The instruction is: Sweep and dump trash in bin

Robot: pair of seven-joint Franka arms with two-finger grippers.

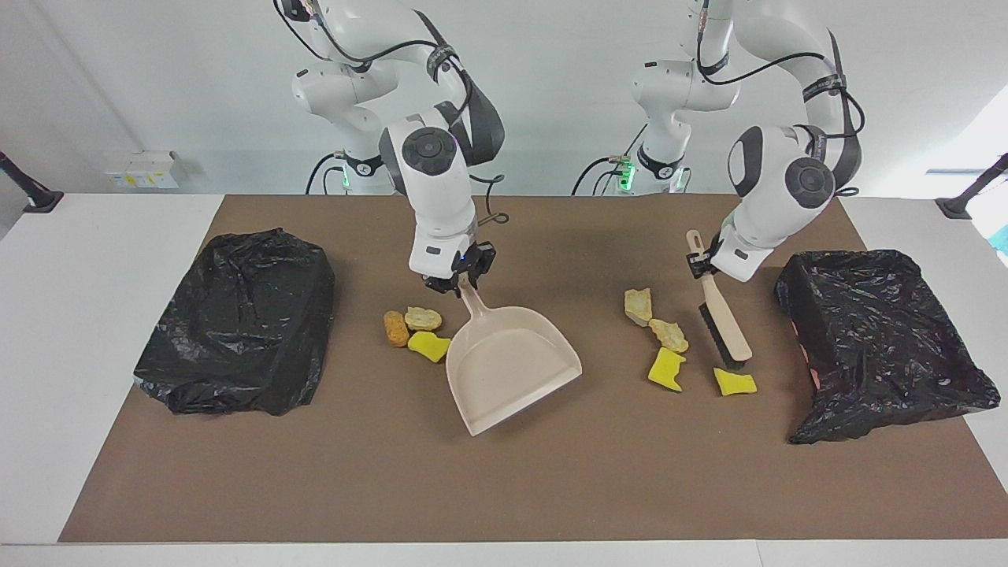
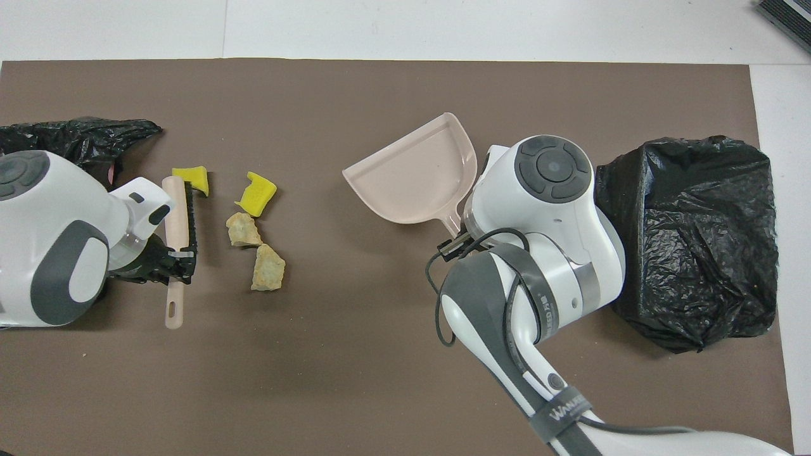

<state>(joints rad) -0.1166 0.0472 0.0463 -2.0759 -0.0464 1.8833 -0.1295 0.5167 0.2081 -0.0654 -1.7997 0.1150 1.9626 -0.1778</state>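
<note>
I've got the right claw (image 1: 455, 285) clamped on the dustpan (image 1: 508, 366) handle, mouth angled toward the four trash scraps (image 1: 660, 337) so they can get pushed in. The left claw (image 1: 703, 266) grips the brush (image 1: 724, 327), bristles down beside them. Three more scraps (image 1: 413, 328) sit by the pan; bin (image 1: 874, 339) at the left arm's end of the bench.

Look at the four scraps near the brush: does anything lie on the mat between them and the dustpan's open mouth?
Nothing visible does. Bare mat separates the four scraps from the dustpan, held by the right gripper; the left gripper holds the brush.
</note>
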